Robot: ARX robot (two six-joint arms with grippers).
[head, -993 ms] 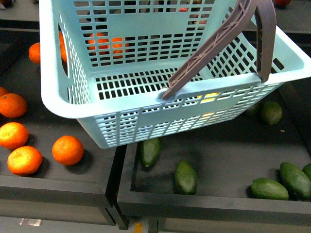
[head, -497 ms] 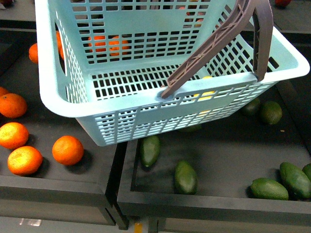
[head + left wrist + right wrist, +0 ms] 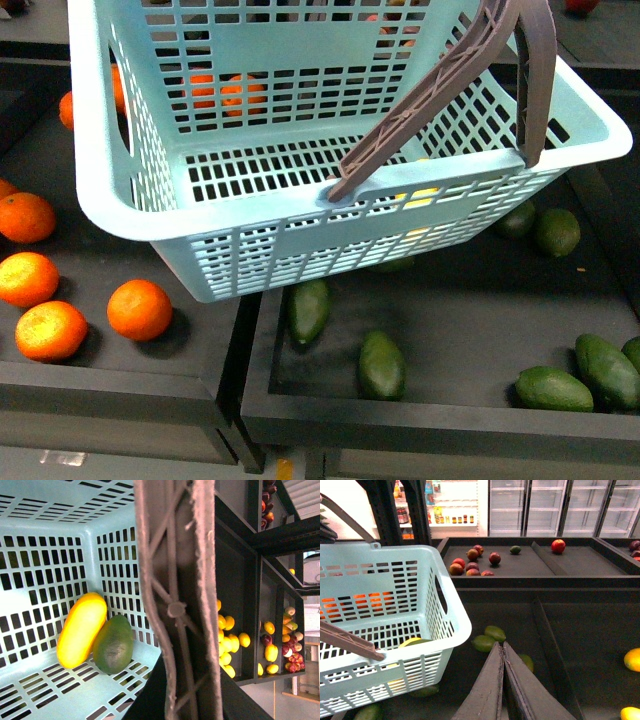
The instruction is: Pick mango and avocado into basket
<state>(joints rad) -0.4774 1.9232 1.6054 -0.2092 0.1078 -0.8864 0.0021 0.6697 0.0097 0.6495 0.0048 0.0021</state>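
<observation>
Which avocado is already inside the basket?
The avocado lying against the yellow mango on the basket floor. All the other avocados lie outside in the black tray.

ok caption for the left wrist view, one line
Mango and avocado lying side by side inside the teal basket, behind its handle.

Bright, even light; soft shadows

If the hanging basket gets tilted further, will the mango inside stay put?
Probably not: the mango is smooth and rounded, lying loose on the basket floor. It leans against the avocado, which may slow it, though both could roll together.
</observation>
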